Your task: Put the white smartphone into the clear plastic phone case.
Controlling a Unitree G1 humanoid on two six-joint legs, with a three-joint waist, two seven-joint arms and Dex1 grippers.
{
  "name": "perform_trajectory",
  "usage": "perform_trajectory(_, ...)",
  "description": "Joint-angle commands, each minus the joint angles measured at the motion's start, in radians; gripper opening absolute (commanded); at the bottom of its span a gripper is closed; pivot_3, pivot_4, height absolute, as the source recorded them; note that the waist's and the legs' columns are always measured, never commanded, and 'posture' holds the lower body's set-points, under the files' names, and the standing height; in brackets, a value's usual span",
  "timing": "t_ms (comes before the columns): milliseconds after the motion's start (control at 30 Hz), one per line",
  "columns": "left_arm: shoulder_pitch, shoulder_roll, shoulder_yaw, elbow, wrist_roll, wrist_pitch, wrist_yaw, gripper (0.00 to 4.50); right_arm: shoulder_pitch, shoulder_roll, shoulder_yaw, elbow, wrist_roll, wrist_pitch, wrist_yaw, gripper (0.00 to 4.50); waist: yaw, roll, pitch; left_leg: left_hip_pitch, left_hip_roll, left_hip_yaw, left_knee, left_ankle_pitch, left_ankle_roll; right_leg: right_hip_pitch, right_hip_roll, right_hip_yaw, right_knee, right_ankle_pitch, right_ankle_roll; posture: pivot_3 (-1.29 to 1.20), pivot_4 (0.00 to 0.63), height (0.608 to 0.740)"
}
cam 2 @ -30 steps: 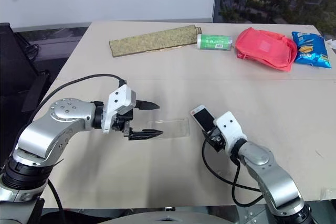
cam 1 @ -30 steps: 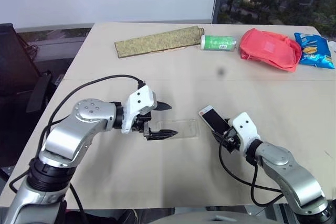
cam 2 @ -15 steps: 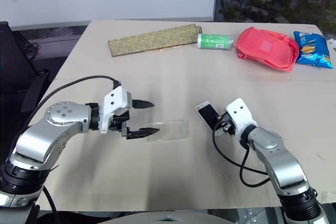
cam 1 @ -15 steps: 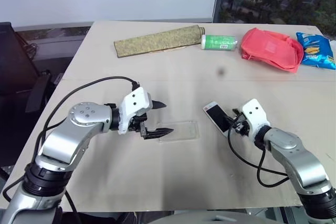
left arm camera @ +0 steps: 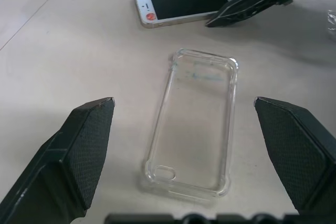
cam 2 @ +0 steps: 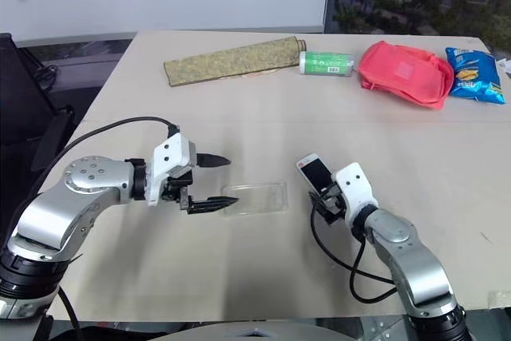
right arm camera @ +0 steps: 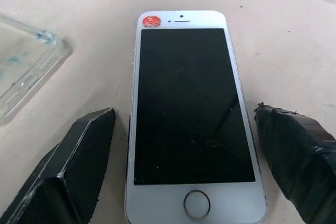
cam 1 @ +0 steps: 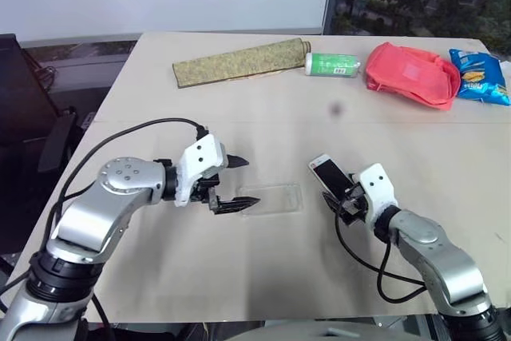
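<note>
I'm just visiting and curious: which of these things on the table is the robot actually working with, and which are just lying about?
For the job:
white smartphone
clear plastic phone case

Lying about, at the table's far edge:
rolled mat
green roll
red pouch
blue snack bag

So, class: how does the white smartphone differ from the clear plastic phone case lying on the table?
The white smartphone is opaque, with a black screen; the clear plastic phone case is see-through. The smartphone is solid, the case an empty shell. The smartphone lies between the right tool's fingers, the case before the left tool. Both are rounded rectangles lying flat.
</note>
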Motion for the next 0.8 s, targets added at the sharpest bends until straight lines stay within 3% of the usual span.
perform_trajectory(33,-0.015,0.018,0.026,-0.031,-0.022,-0.002,-0.011,4.5,0.025,-0.001,0.007,0.037,-0.016,0.069,-0.023,4.45,0.0,0.0,0.0,0.0,0.0,0.0,0.0,0.0,0.0,0.0,0.0,0.0,0.0,0.0,0.0,0.0,0.15,0.74)
perform_trajectory(133,-0.021,0.025,0.024,-0.028,-0.024,-0.001,-0.016,4.5,0.037,-0.006,0.022,0.032,-0.021,0.088,-0.02,3.69,0.0,-0.001,-0.001,0.001,0.0,0.0,0.0,0.0,0.0,0.0,0.0,0.0,0.0,0.0,0.001,0.0,0.15,0.74)
perform_trajectory(200,-0.026,0.025,0.019,-0.027,-0.025,0.0,-0.015,4.5,0.039,-0.012,0.028,0.031,-0.026,0.09,-0.018,2.9,0.0,-0.002,-0.002,0.001,0.0,0.0,0.0,0.0,0.0,0.0,0.0,0.0,0.0,0.0,0.001,0.0,0.15,0.74)
perform_trajectory(533,-0.034,0.002,0.015,-0.021,-0.028,-0.005,0.006,4.5,-0.024,-0.078,-0.027,0.017,0.026,-0.057,0.12,2.89,0.002,-0.002,-0.002,0.0,0.0,0.0,0.0,0.0,0.0,0.0,0.0,0.0,0.0,0.0,0.001,0.0,0.15,0.74)
perform_trajectory(633,-0.03,-0.006,0.015,-0.024,-0.039,0.002,0.01,4.5,-0.088,-0.129,-0.063,0.039,0.061,-0.136,0.215,2.89,0.001,-0.001,0.0,-0.001,0.0,0.0,0.0,0.0,0.0,0.0,0.0,0.0,0.0,0.001,-0.001,0.0,0.15,0.74)
perform_trajectory(767,-0.01,-0.026,0.029,-0.035,-0.069,0.006,0.016,4.5,-0.183,-0.227,-0.075,0.074,0.142,-0.272,0.449,2.89,-0.002,0.002,0.001,-0.001,-0.001,0.001,0.0,0.0,0.0,-0.001,0.0,0.001,0.0,0.001,-0.001,0.0,0.15,0.74)
perform_trajectory(800,-0.008,-0.031,0.031,-0.035,-0.074,0.004,0.017,3.96,-0.204,-0.255,-0.071,0.089,0.156,-0.286,0.501,2.89,-0.001,0.001,0.002,-0.001,-0.001,0.001,0.0,0.0,0.0,-0.001,0.0,0.0,0.0,0.001,-0.001,0.0,0.15,0.74)
